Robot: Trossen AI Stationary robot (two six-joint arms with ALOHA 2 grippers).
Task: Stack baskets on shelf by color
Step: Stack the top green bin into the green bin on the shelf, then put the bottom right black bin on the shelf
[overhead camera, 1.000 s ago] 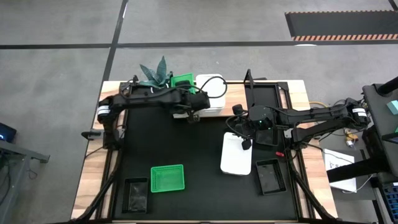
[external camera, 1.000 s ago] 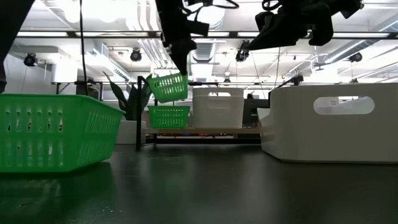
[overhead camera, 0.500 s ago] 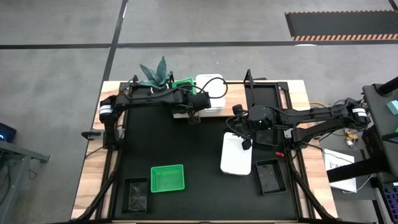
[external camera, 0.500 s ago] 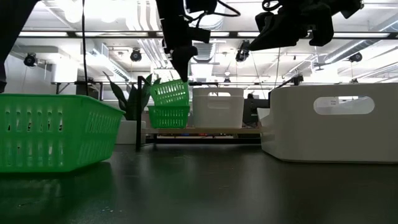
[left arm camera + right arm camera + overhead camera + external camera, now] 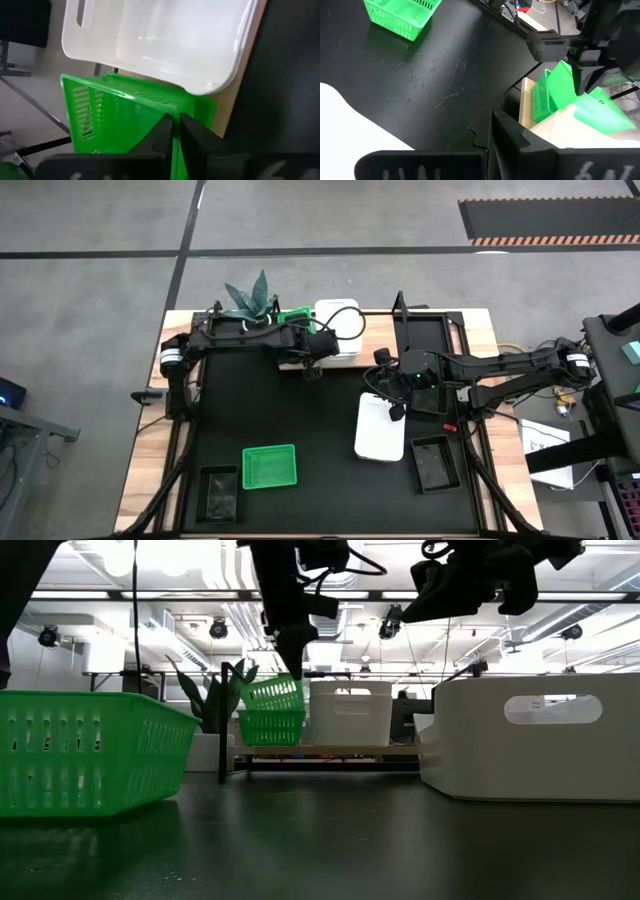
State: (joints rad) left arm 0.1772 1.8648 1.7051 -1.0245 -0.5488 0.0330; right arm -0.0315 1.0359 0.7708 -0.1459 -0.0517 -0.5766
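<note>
Partly done, judging by the layout: on the shelf [image 5: 330, 749] at the far edge of the table [image 5: 310, 420], one green basket [image 5: 270, 728] already sits at the left end with a white basket [image 5: 340, 330] just to its right. A second green basket [image 5: 273, 693] hangs tilted, its lower edge entering the first; the left claw [image 5: 175, 131] pinches its near wall, the two dark fingers [image 5: 161, 134] set close together on either side of the mesh. This nesting is the step in hand, and letting go appears to be what it lacks. Five baskets remain on the table: a third green one [image 5: 270, 466] at the near left, a black one [image 5: 219, 492] in the near-left corner, a second white one [image 5: 381, 428] right of centre, another black one [image 5: 433, 464] at the near right, and a third black one under the right arm. The right claw [image 5: 491, 131] waits clenched and empty above the table, just beyond the far end of that white basket. No black basket shows on the shelf, so that colour's pile seems not yet begun.
</note>
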